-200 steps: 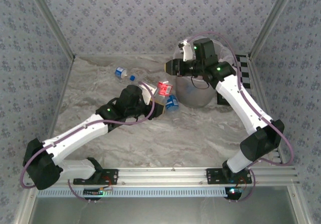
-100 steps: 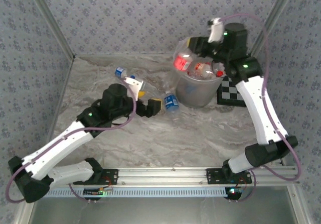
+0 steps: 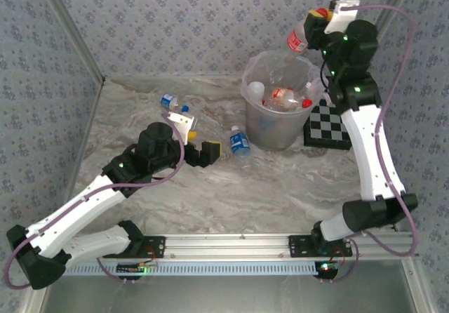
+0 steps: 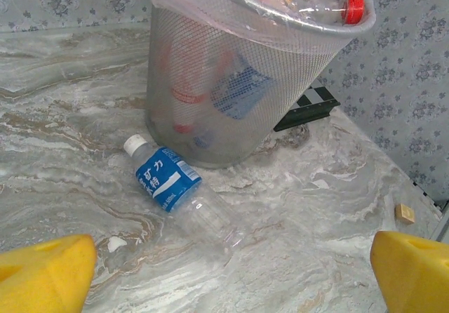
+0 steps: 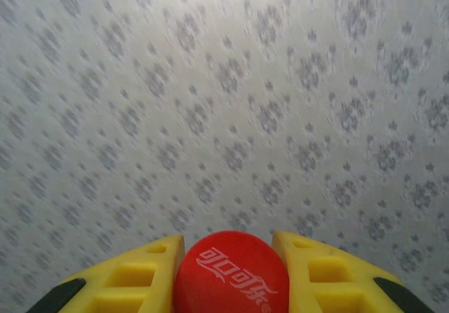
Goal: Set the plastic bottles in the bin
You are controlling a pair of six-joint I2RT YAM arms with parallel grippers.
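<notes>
The bin (image 3: 273,137) already held several bottles (image 3: 282,97), but the job looked unfinished. A blue-labelled bottle (image 3: 240,143) lay on the table (image 3: 280,187) just beside the bin's base, and another bottle (image 3: 170,103) lay well apart from it, toward the back. The right gripper (image 3: 319,17) was clamped on a red-capped bottle (image 3: 299,38), raised high above the bin's far rim. The left gripper (image 3: 202,144) stood wide open and empty, facing the blue-labelled bottle.
</notes>
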